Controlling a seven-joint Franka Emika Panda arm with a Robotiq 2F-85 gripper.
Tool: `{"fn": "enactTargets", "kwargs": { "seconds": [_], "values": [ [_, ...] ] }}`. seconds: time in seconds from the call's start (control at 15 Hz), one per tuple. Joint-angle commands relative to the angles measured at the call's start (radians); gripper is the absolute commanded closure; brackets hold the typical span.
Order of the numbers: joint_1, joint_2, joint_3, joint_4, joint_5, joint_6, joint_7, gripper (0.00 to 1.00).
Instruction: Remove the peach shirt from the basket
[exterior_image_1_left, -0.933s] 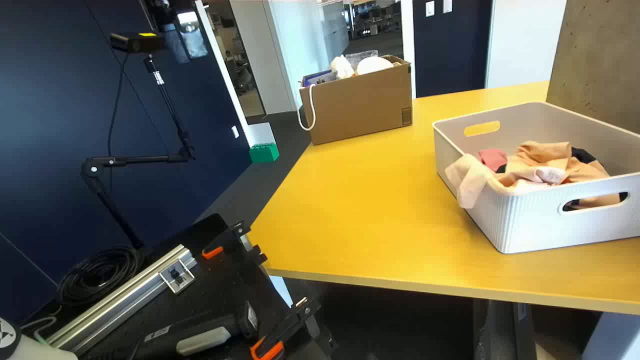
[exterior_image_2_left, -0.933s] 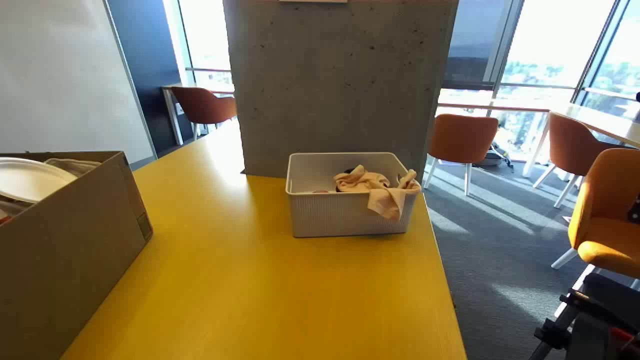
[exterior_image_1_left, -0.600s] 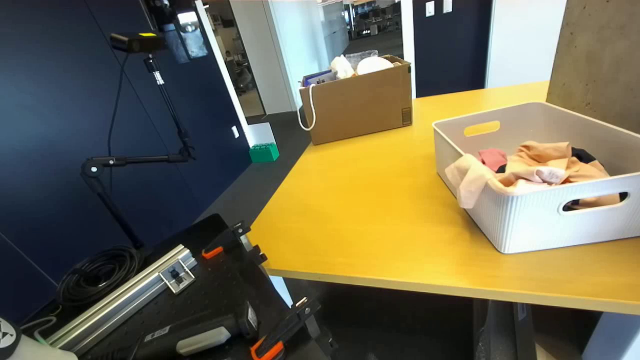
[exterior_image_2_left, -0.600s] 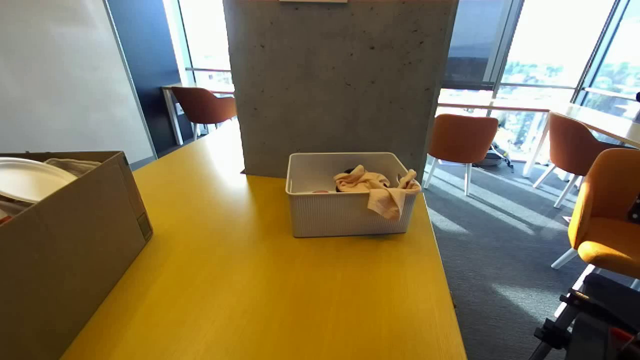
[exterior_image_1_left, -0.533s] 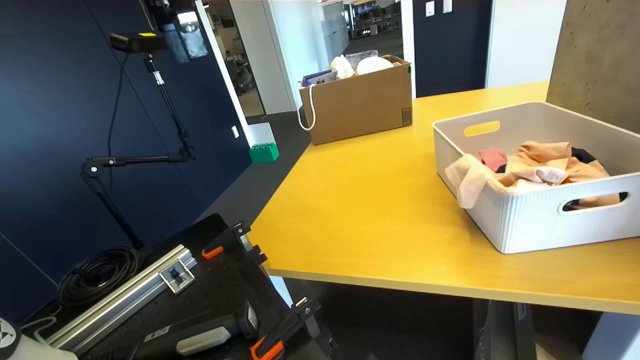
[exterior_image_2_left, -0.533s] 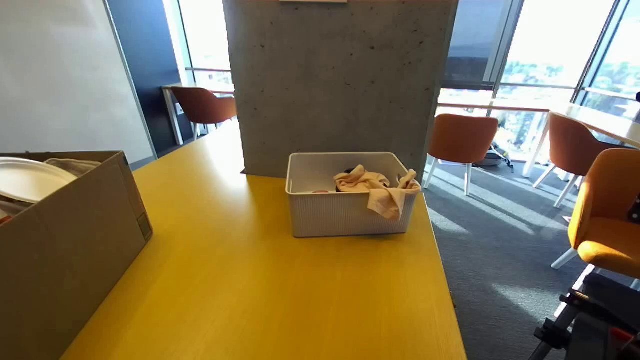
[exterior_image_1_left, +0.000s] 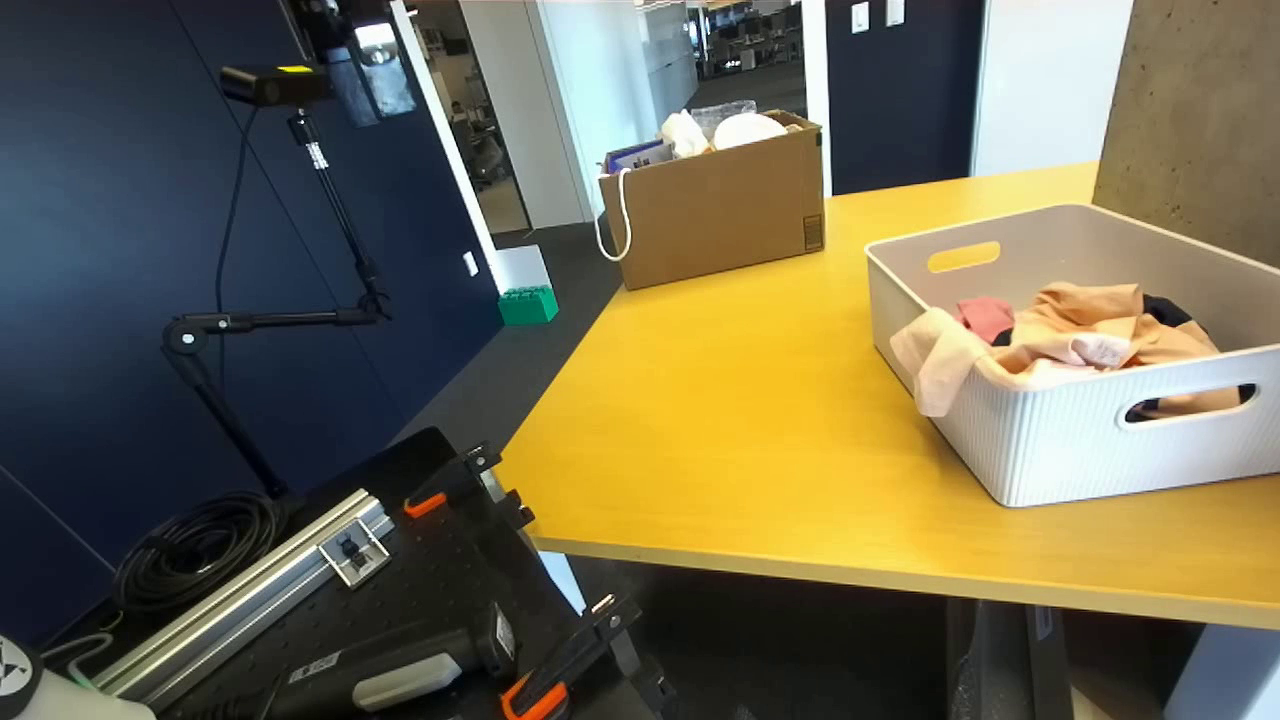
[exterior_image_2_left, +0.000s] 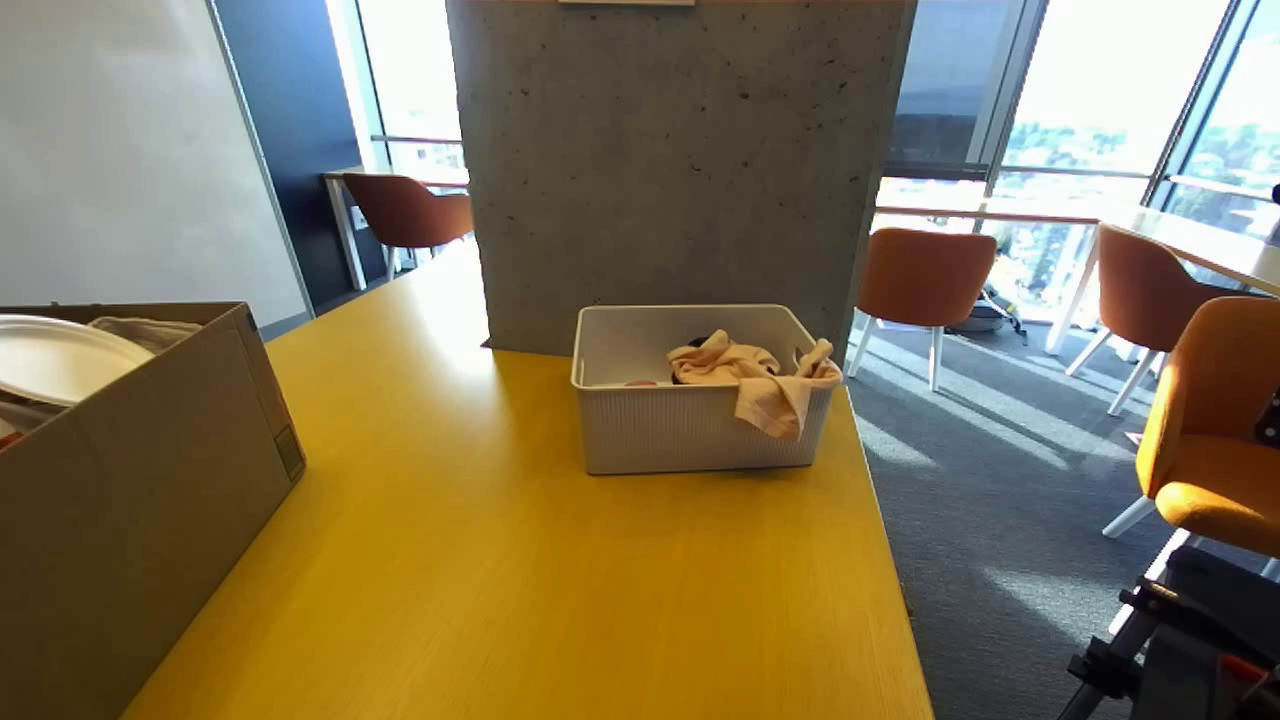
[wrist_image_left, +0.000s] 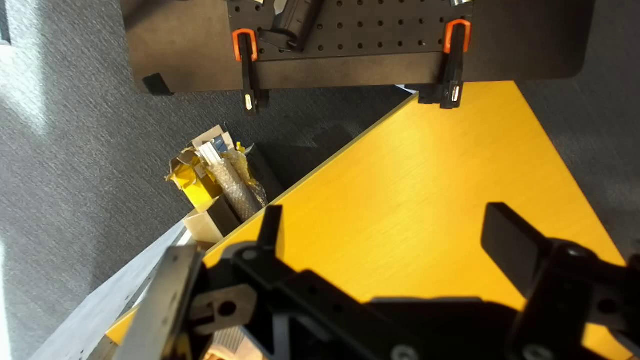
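The peach shirt lies bunched inside the pale grey basket, and one part hangs over the rim. The shirt (exterior_image_1_left: 1085, 312) and basket (exterior_image_1_left: 1060, 455) show in an exterior view at the right. The shirt (exterior_image_2_left: 772, 402) and basket (exterior_image_2_left: 670, 435) also show mid-picture in an exterior view. Red and dark cloth lies in the basket with it. My gripper (wrist_image_left: 387, 235) shows in the wrist view, open and empty, above the yellow table. A small piece of the basket (wrist_image_left: 229, 339) and peach cloth (wrist_image_left: 246, 351) shows at the lower left there, partly hidden by the gripper.
A filled cardboard box (exterior_image_1_left: 720, 215) stands on the yellow table (exterior_image_1_left: 700, 430), away from the basket. A concrete pillar (exterior_image_2_left: 680, 180) rises right behind the basket. Orange-tipped clamps (wrist_image_left: 454, 65) sit at the edge of the black robot base (wrist_image_left: 350, 70) by the table corner.
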Motion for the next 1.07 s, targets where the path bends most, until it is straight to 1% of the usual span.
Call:
{"fn": "enactTargets", "kwargs": {
  "seconds": [0.0, 0.13, 0.2, 0.27, 0.4, 0.47, 0.53, 0.67, 0.8, 0.87, 0.93, 1.0],
  "values": [
    [0.008, 0.000, -0.006, 0.002, -0.004, -0.002, 0.004, 0.00],
    [0.008, 0.000, -0.006, 0.002, -0.004, -0.002, 0.004, 0.00],
    [0.008, -0.033, 0.017, -0.018, -0.033, -0.026, 0.012, 0.00],
    [0.005, -0.034, 0.018, 0.006, -0.043, -0.065, 0.015, 0.00],
    [-0.011, -0.012, -0.006, 0.116, -0.067, -0.181, -0.012, 0.00],
    [-0.037, 0.005, -0.027, 0.188, -0.119, -0.229, -0.039, 0.00],
    [-0.047, 0.016, -0.041, 0.227, -0.148, -0.249, -0.049, 0.00],
    [-0.068, 0.057, -0.096, 0.331, -0.200, -0.288, -0.115, 0.00],
    [-0.076, 0.127, -0.177, 0.413, -0.236, -0.243, -0.238, 0.00],
    [-0.075, 0.172, -0.212, 0.412, -0.250, -0.156, -0.288, 0.00],
    [-0.079, 0.212, -0.243, 0.444, -0.249, -0.120, -0.334, 0.00],
    [-0.075, 0.257, -0.269, 0.447, -0.241, -0.034, -0.374, 0.00]
  ]
}}
